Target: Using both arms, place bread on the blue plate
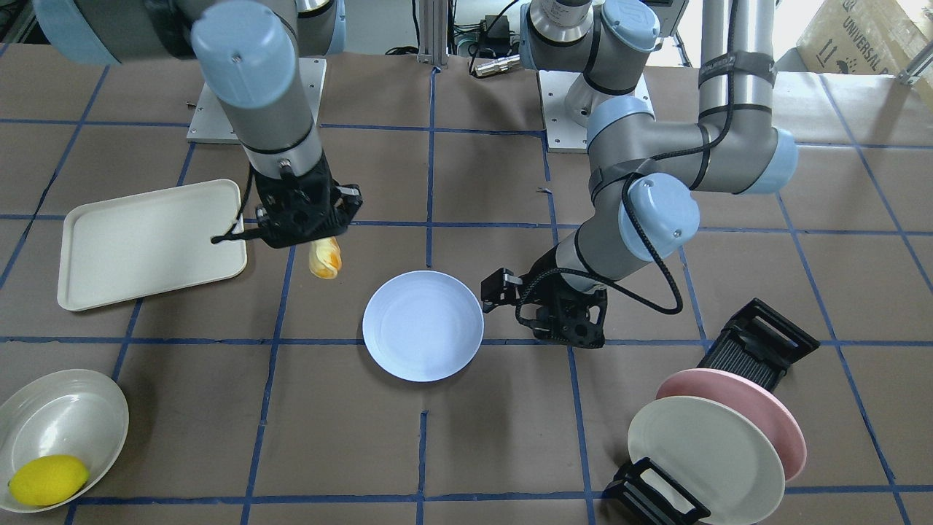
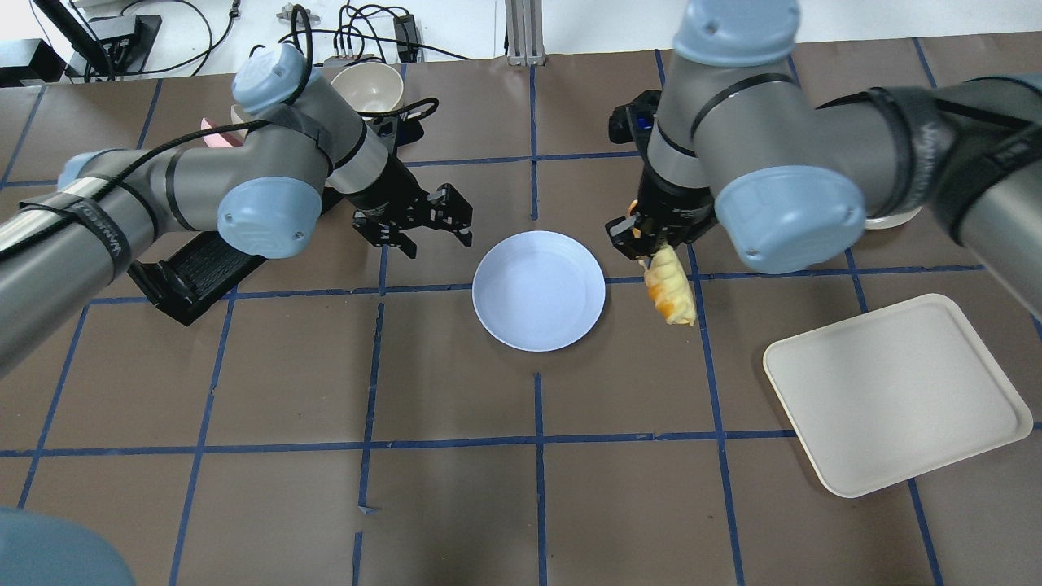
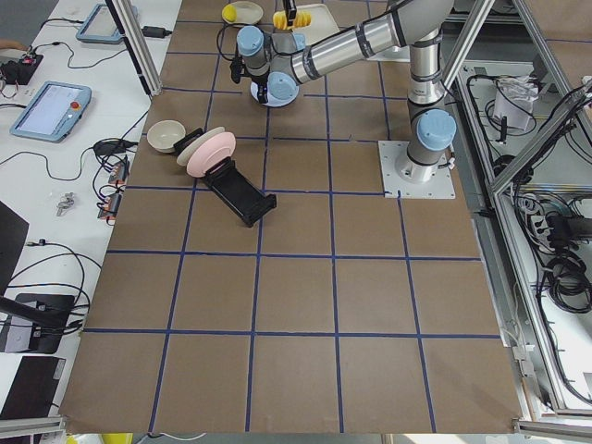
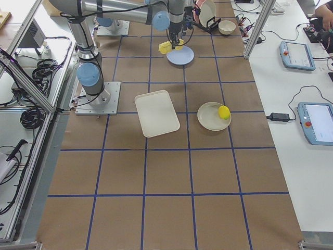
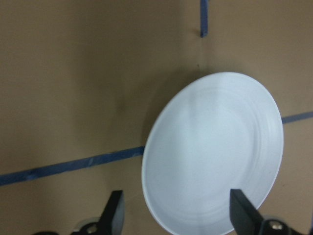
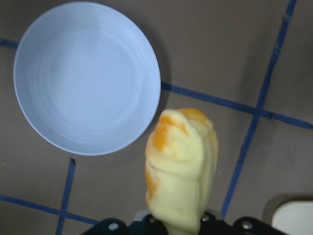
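The blue plate (image 2: 539, 290) lies empty on the brown table between the two arms; it also shows in the front view (image 1: 423, 325), the left wrist view (image 5: 215, 152) and the right wrist view (image 6: 85, 76). My right gripper (image 2: 651, 244) is shut on the bread (image 2: 671, 287), a pale-yellow loaf with golden-brown ends that hangs above the table just right of the plate; it shows in the front view (image 1: 325, 257) and the right wrist view (image 6: 181, 166). My left gripper (image 2: 435, 230) is open and empty, well above the table beside the plate's left rim.
A cream tray (image 2: 895, 391) lies at the right. A cream bowl (image 1: 62, 430) holds a lemon (image 1: 48, 480). A black dish rack (image 1: 758, 346) holds a pink plate (image 1: 758, 408) and a cream-white plate (image 1: 703, 459) beyond the left arm.
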